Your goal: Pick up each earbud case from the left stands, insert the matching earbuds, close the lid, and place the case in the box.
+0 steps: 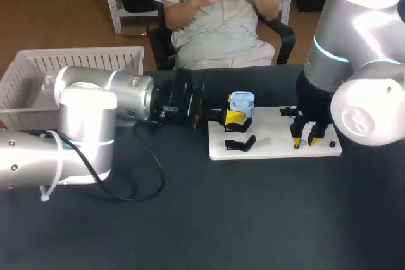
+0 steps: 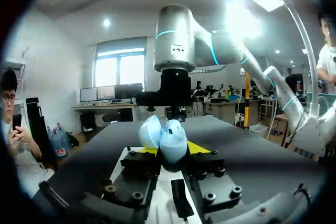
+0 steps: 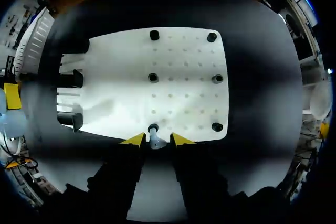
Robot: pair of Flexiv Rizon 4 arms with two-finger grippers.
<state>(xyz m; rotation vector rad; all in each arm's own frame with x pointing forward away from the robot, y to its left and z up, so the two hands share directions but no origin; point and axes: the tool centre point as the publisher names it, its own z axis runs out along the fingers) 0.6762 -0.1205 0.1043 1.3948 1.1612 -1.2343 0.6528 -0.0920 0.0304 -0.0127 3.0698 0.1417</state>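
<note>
Case: the light-blue earbud case is off its stand, lid up, at the left edge of the white board. It is likely presented that way to receive earbuds.
Left gripper: clamped on the case's lower half, steadying it.
Earbud: on the board's near edge, beside a black peg.
Right gripper: fingers apart, one on each side of the earbud, apparently set to pick it.
Stands: black, on the board just beside the case.
Surface: dark.
Box: white, slatted, at the far left, well apart from the case.

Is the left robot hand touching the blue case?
Touching. The left wrist view shows the blue case squeezed between the two fingers of the left gripper, one on each side.
</note>
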